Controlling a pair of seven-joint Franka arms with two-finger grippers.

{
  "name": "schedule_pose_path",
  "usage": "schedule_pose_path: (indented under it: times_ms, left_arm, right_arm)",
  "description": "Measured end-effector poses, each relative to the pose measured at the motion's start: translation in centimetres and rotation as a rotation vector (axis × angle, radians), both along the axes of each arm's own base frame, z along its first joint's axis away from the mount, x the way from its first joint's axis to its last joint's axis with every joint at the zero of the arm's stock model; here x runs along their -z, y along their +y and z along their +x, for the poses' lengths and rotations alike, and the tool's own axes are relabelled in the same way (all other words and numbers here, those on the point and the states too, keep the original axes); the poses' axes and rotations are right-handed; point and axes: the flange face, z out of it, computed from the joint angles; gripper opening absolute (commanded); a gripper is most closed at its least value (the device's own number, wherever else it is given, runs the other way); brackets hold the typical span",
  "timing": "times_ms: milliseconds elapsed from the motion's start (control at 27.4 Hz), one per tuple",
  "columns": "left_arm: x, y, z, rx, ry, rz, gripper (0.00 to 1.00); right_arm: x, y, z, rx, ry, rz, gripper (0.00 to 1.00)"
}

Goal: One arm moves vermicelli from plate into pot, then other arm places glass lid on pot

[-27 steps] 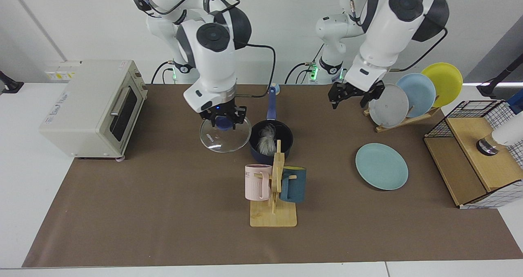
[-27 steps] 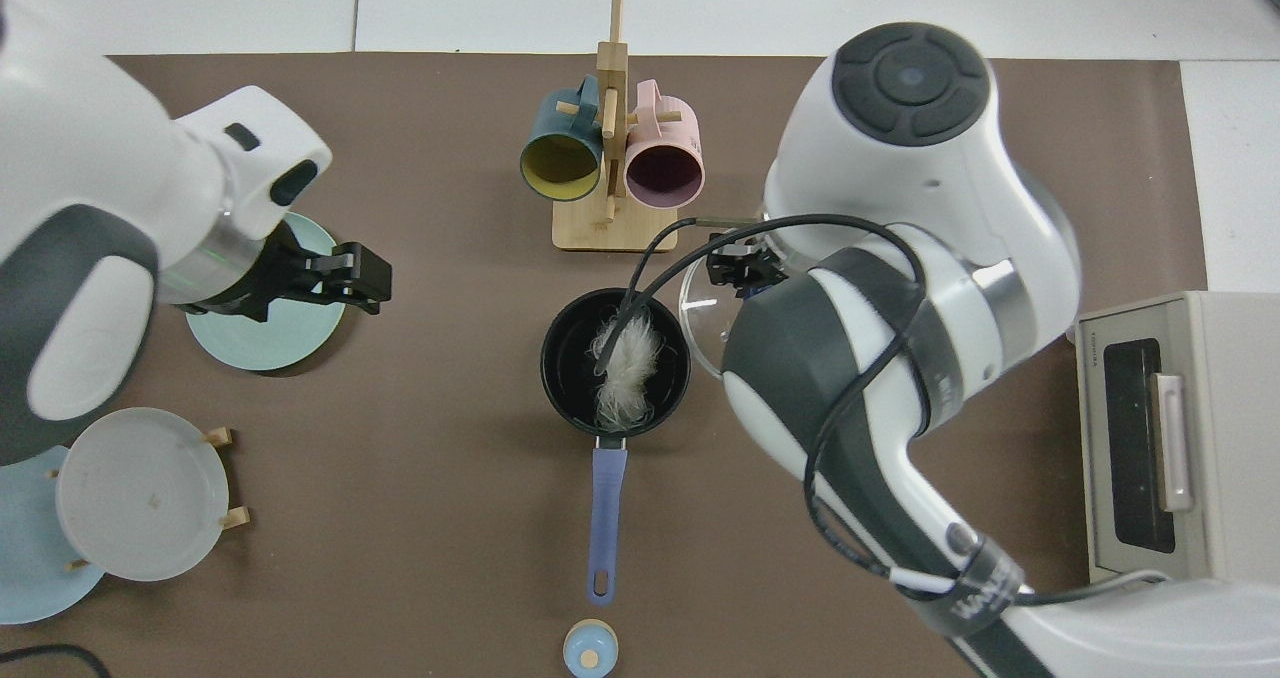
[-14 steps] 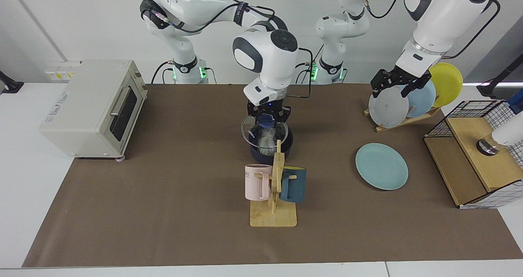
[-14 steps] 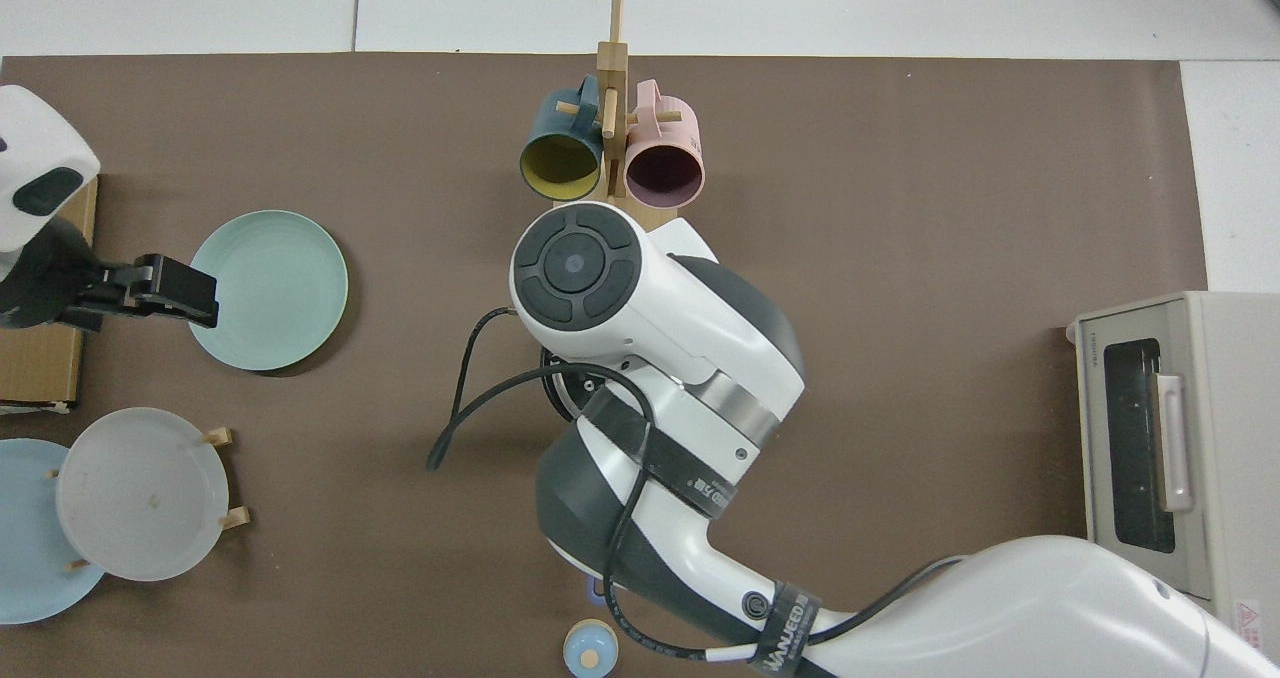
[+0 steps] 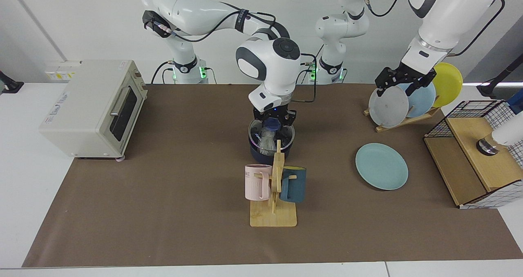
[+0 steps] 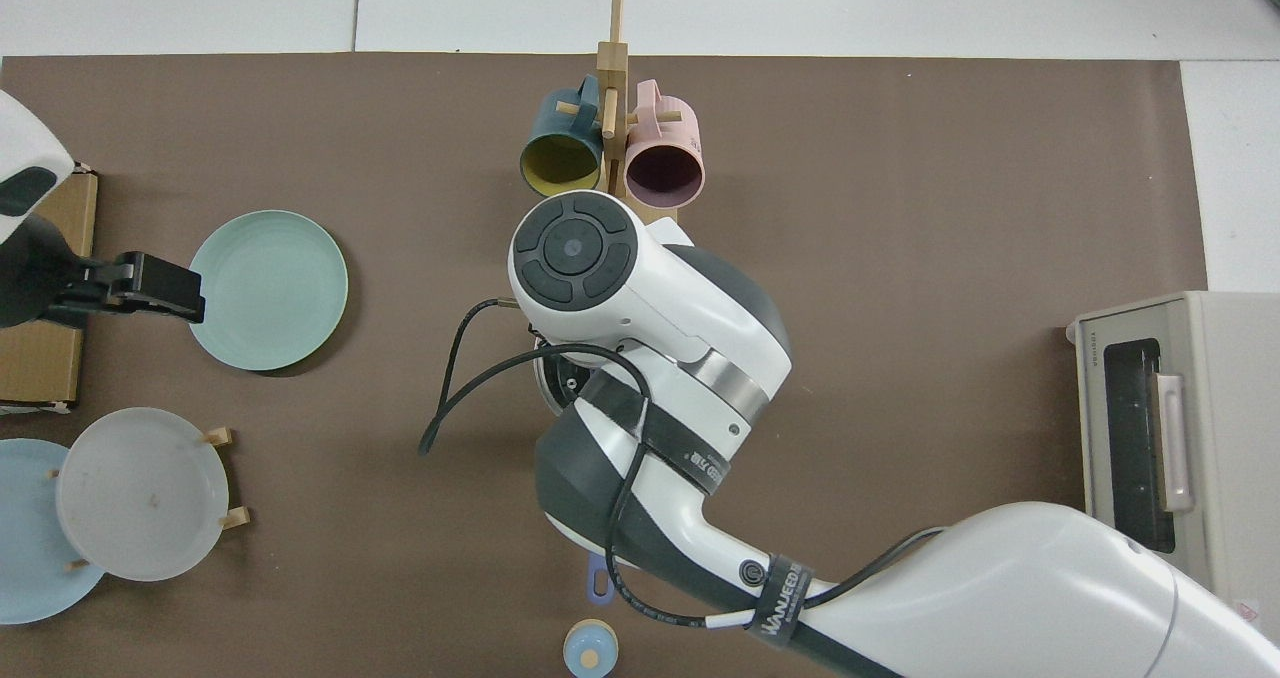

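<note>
Right tool carried glass lid onto pot; left tool rose toward frame's upper right.

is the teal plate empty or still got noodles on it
Empty: the teal plate shows a bare surface in both views, and the vermicelli sits inside the pot under the glass lid.

A black strap wrapped around a white arm in the top view bore white lettering, of which "WANJEED" could be made out. Letters ending in "ME" were seen near the rim of the pink mug in the facing view. Faint markings were noted on the toaster oven, on its side and, in the top view, beside its door, but none could be read.
</note>
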Motion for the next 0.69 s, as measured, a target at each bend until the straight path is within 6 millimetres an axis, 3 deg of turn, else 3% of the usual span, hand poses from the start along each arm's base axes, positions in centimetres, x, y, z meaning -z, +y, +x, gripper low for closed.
schedule_pose_path:
  times_ms: [255, 693]
  left_arm:
    - [-0.3, 0.5, 1.1, -0.013, -0.089, -0.004, 1.0]
    - [-0.7, 0.7, 1.7, -0.019, -0.147, -0.006, 1.0]
  right_arm:
    - [1.1, 0.9, -0.5, -0.018, 0.009, 0.007, 0.0]
    - [2.7, 0.5, -0.4, -0.027, 0.016, -0.01, 0.0]
